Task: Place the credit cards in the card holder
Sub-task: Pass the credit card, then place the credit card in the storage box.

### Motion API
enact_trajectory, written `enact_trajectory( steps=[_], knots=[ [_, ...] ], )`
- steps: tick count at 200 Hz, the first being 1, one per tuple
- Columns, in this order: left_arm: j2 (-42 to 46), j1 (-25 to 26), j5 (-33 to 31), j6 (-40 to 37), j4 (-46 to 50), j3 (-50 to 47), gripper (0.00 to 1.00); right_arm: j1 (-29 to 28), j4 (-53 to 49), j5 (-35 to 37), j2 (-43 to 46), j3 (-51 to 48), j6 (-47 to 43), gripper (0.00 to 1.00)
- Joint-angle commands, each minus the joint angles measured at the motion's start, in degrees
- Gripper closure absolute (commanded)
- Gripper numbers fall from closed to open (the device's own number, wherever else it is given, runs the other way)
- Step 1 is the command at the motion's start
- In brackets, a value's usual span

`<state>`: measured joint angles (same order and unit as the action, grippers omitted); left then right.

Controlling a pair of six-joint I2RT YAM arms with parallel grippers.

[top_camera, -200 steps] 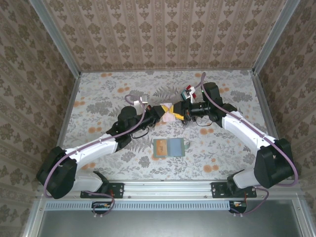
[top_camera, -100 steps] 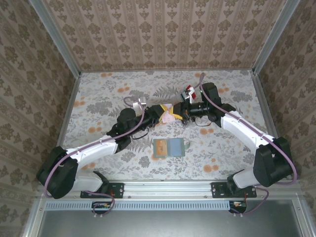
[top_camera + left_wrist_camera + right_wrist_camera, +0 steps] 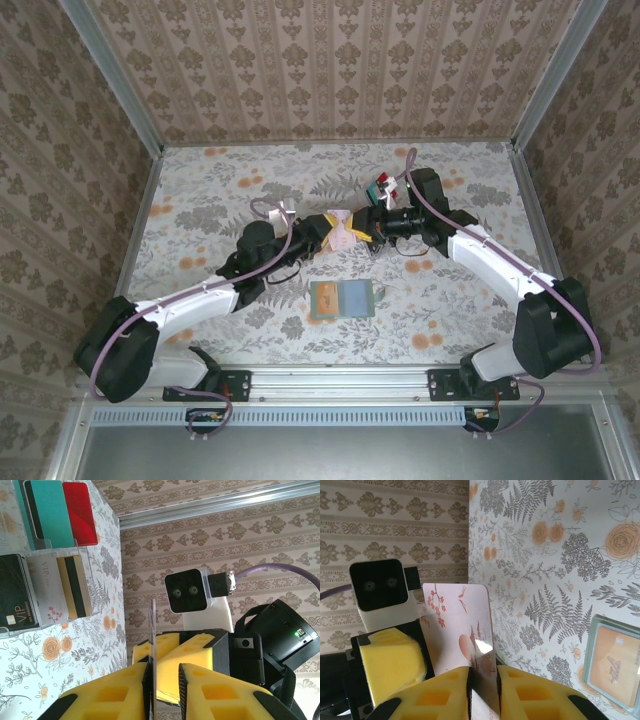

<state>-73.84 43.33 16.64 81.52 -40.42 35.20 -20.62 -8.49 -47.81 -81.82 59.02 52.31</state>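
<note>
A pale pink credit card point(image 3: 341, 236) hangs above mid-table between my two grippers. My right gripper point(image 3: 484, 672) is open a little around its lower edge; the card point(image 3: 462, 625) stands up with red blossom print. My left gripper point(image 3: 164, 670) is open a little: the card point(image 3: 152, 630), seen edge-on, rests against one pad with a gap to the other. In the top view the left gripper point(image 3: 325, 228) and right gripper point(image 3: 358, 226) face each other. The card holder point(image 3: 358, 298) lies open nearer the arms, a tan card point(image 3: 615, 667) in its grey-green frame point(image 3: 590, 645).
A clear divided tray point(image 3: 383, 187) sits at the back right, behind the right gripper. It holds a teal card point(image 3: 50, 512), a red card point(image 3: 80, 512), a dark card point(image 3: 15, 590) and a tan card point(image 3: 75, 587). Patterned walls enclose the table.
The right gripper's jaws have partly closed around the pink card while the left gripper's jaws have parted from it. Both grippers have stayed close together above mid-table.
</note>
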Motion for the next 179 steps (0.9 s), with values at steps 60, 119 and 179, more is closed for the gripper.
enact_trajectory(
  steps=[60,119,179],
  knots=[
    [2.19,-0.49,-0.74,1.59,-4.94,-0.7,0.81,1.1,-4.27,6.06,1.53,-1.87,0.07,0.89],
    [6.77,-0.74,-7.87,5.96,0.58,-4.98,0.87,1.28,-7.46,10.12,4.27,-1.24,-1.08,0.97],
    [11.51,-1.84,-11.61,15.34,12.35,-7.88,1.0,1.46,-18.17,19.8,4.03,3.47,-10.95,0.97]
  ],
)
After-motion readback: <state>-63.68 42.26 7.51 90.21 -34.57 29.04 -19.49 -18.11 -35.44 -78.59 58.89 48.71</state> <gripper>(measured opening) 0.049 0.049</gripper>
